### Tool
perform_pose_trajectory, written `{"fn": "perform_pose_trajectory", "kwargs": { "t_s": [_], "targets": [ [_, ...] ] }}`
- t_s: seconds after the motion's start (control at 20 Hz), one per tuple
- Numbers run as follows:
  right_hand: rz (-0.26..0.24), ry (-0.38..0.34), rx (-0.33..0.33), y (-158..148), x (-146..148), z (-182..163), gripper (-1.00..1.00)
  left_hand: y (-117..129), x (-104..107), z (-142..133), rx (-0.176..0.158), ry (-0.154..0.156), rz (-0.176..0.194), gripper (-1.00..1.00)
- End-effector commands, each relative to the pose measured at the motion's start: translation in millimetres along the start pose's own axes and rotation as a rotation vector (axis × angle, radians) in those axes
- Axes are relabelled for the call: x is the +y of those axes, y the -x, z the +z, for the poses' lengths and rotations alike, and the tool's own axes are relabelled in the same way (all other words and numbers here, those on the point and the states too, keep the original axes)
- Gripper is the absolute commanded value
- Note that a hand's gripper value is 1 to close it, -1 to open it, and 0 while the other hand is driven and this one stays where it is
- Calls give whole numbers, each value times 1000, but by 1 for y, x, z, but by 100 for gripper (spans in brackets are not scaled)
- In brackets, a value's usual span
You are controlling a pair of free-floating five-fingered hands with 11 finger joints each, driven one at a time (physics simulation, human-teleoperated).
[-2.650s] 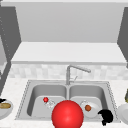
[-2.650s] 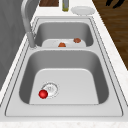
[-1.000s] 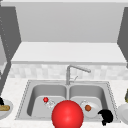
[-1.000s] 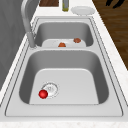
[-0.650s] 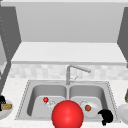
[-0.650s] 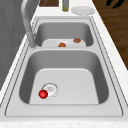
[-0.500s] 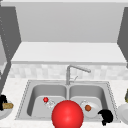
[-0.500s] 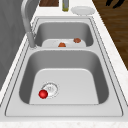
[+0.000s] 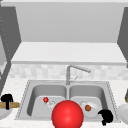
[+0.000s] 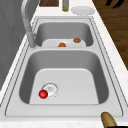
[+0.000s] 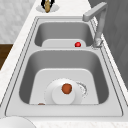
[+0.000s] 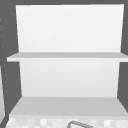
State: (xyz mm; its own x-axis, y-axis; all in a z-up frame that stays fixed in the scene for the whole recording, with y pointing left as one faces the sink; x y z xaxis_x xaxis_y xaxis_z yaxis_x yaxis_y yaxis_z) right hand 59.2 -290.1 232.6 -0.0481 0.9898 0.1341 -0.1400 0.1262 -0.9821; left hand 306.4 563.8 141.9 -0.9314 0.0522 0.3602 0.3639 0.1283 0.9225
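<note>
Left hand (image 9: pixel 7 99) curled round a brown, baguette-like loaf (image 9: pixel 10 105), held over a white plate (image 9: pixel 3 113) at the far left edge of the bench (image 9: pixel 15 87), just outside the sink (image 9: pixel 67 85) rim. Right hand (image 9: pixel 106 117) at the sink's front right corner, fingers curled, holding nothing, beside the plate (image 9: pixel 91 110) with a brown item in the right basin. Small red ball (image 9: pixel 45 99) by the left drain; large red ball (image 9: pixel 67 115) at front centre; tiled backsplash behind the faucet (image 9: pixel 75 72).
</note>
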Motion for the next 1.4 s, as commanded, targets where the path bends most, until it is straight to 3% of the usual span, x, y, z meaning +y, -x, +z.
{"fn": "perform_pose_trajectory", "kwargs": {
  "t_s": [0.0,0.5,0.7,1.35],
  "targets": [
    [0,0,0,0,0,0,0,-3,8,-25,15,32,18,100],
    [0,0,0,0,0,0,0,-15,37,-78,32,76,27,100],
    [0,0,0,0,0,0,0,-23,50,-99,36,87,9,100],
    [0,0,0,0,0,0,0,-84,89,-166,50,100,-14,100]
  ]
}}
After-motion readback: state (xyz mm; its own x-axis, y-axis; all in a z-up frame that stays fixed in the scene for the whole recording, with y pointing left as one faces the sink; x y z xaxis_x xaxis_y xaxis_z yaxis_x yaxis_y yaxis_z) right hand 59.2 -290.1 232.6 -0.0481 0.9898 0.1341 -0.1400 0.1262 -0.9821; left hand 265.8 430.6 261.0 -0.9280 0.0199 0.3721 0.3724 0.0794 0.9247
